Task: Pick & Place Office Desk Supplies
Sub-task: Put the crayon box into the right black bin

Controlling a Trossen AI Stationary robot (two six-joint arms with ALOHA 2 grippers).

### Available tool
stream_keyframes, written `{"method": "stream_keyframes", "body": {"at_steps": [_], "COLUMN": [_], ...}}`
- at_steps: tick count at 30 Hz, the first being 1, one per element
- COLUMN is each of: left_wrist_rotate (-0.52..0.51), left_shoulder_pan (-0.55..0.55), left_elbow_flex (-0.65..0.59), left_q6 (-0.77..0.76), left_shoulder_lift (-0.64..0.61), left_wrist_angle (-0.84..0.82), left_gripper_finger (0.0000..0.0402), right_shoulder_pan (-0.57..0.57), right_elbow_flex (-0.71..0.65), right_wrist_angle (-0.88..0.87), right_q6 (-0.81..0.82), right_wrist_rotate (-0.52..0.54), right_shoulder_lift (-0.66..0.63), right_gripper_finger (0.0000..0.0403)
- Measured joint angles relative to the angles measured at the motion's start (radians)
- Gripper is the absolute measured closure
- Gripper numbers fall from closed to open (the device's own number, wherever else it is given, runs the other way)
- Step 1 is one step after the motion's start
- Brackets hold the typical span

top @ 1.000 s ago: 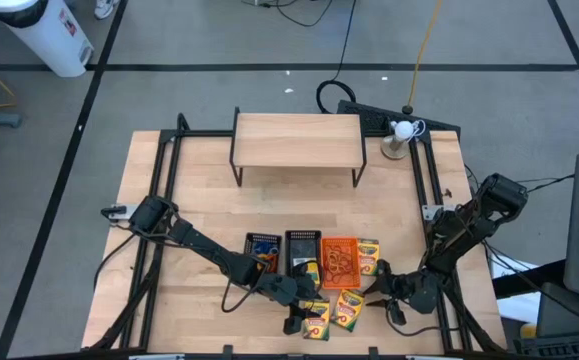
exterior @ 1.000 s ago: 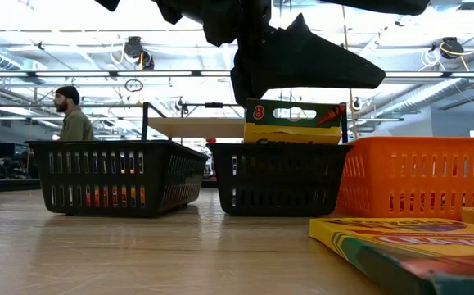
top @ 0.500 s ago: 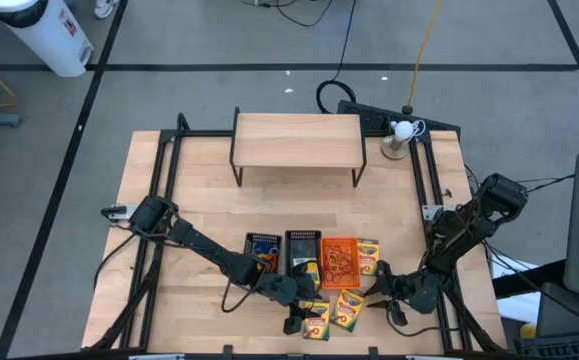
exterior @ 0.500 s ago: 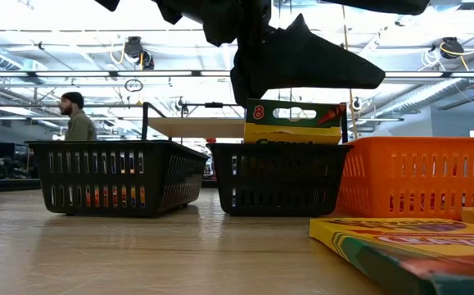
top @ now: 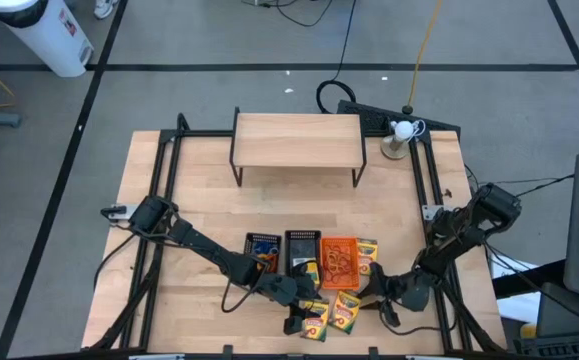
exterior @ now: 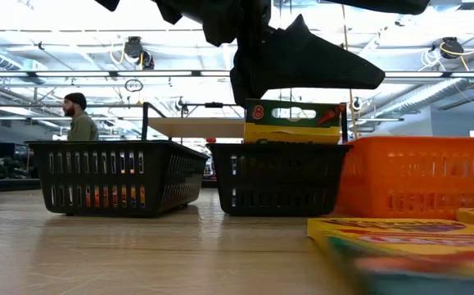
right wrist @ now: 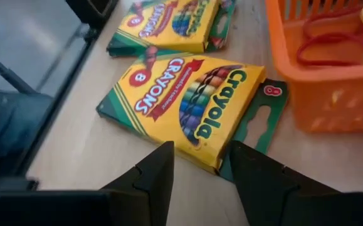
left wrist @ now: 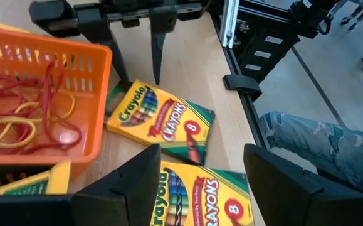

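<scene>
Three mesh trays stand in a row: two black ones (top: 262,245) (top: 303,248) and an orange tray (top: 340,260) with rubber bands (left wrist: 24,119) in it. One crayon box (exterior: 294,123) stands upright in the middle tray. Another (top: 368,255) lies right of the orange tray. Two more lie flat nearer the front edge (top: 347,308) (top: 316,320). My left gripper (left wrist: 201,157) hovers open over the front-most box (left wrist: 200,194). My right gripper (right wrist: 201,150) is open, its fingers on either side of a corner of the other flat box (right wrist: 187,100). My right gripper comes slanting down from the table's right at the flat crayon box's corner by its open green flap (right wrist: 266,113). The corner lies between the open fingers. I cannot tell whether a finger touches it. The box lies flat on the table.
A light wooden shelf (top: 297,140) stands at the far side, and a white ball on a stand (top: 401,130) at the far right. Black frame rails (top: 431,200) run along both table sides. A person (exterior: 77,119) stands far behind the table.
My right gripper has crept toward the table's left, closer to the flat crayon box, its fingers as wide apart as before. My left arm has kept still.
</scene>
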Motion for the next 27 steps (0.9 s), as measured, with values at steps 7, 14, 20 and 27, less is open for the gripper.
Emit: {"method": "stream_keyframes", "body": {"at_steps": [7, 14, 20, 27], "left_wrist_rotate": [0.000, 0.000, 0.000, 0.000], "left_shoulder_pan": [-0.004, -0.005, -0.005, -0.005], "left_elbow_flex": [0.000, 0.000, 0.000, 0.000], "left_q6": [-0.004, -0.007, -0.007, -0.006], "left_shoulder_lift": [0.000, 0.000, 0.000, 0.000], "left_wrist_angle": [-0.001, -0.006, -0.007, -0.007], "left_gripper_finger": [0.0172, 0.0172, 0.0172, 0.0172], "right_shoulder_pan": [-0.024, -0.027, -0.027, 0.001], "right_elbow_flex": [0.000, 0.000, 0.000, -0.006], "right_wrist_angle": [0.091, 0.036, 0.020, -0.039], "right_q6": [-0.012, 0.008, 0.013, -0.080], "right_wrist_rotate": [-0.036, -0.046, -0.051, -0.067], "right_shoulder_lift": [0.063, 0.063, 0.060, -0.103], "right_gripper_finger": [0.0259, 0.0365, 0.0400, 0.0402]}}
